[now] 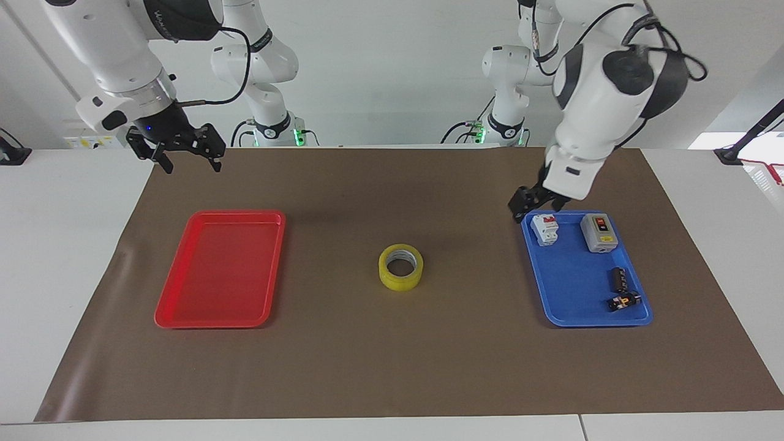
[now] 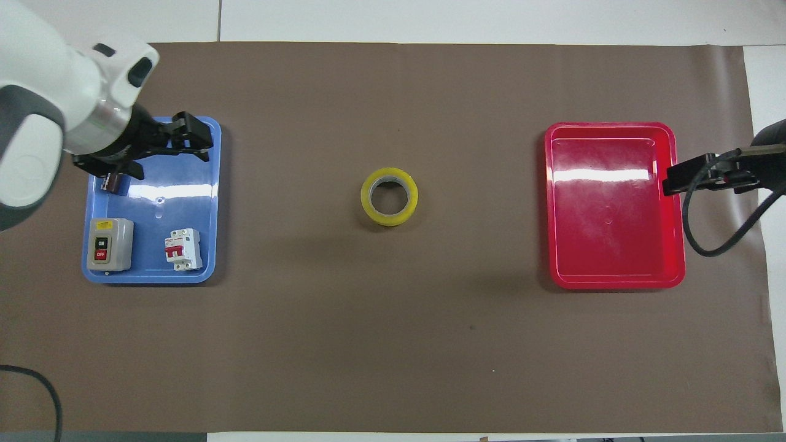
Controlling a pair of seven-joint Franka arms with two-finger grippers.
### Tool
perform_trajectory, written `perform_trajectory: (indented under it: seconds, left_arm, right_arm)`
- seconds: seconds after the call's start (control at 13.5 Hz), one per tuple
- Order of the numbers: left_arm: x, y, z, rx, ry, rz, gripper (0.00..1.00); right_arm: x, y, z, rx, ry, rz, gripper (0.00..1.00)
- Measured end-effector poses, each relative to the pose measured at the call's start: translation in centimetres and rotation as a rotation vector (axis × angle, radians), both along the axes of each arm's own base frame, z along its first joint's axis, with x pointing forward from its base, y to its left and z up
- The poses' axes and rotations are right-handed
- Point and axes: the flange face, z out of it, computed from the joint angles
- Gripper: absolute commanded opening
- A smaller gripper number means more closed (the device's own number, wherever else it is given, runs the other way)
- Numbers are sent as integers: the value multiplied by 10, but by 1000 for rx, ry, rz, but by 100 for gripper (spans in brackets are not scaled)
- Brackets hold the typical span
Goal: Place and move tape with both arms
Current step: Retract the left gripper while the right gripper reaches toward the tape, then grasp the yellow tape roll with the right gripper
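The yellow tape (image 1: pixel 400 267) lies flat on the brown mat, midway between the two trays, with nothing touching it; it also shows in the overhead view (image 2: pixel 389 196). My left gripper (image 1: pixel 533 208) is open and empty, raised over the blue tray (image 1: pixel 569 288) well away from the tape; it shows in the overhead view (image 2: pixel 184 136) too. My right gripper (image 1: pixel 187 156) is open and empty, raised over the mat's edge by the red tray (image 1: pixel 220 269). In the overhead view only the right gripper's tip (image 2: pixel 675 181) shows, over the red tray's rim (image 2: pixel 614 279).
The blue tray (image 2: pixel 184 202) holds a grey on/off switch box (image 1: pixel 598 233), a white circuit breaker (image 1: pixel 544 229), a black cylinder (image 1: pixel 618 278) and a small black part (image 1: pixel 623 301). The red tray holds nothing. The bases of my two arms stand by the mat's edge.
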Motion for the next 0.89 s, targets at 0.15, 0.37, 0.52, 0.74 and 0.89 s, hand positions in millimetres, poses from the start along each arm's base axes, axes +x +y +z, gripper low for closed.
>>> perform_trajectory:
  seconds: [0.15, 0.37, 0.52, 0.74, 0.89]
  left_arm:
    - [-20, 53, 30, 0, 33, -71, 100]
    - [-44, 63, 51, 2, 70, -112, 100]
    - [-54, 59, 55, 4, 78, -121, 100]
    - [-58, 67, 47, -29, 74, -101, 100]
    - [-56, 77, 49, -53, 69, -89, 100]
  right_arm:
    - [23, 51, -31, 4, -4, 15, 100]
    - [56, 166, -109, 12, -42, 26, 100]
    - [56, 232, -156, 15, -54, 34, 100]
    - [50, 305, -211, 18, -102, 30, 100]
    - [47, 327, -243, 18, -108, 54, 100]
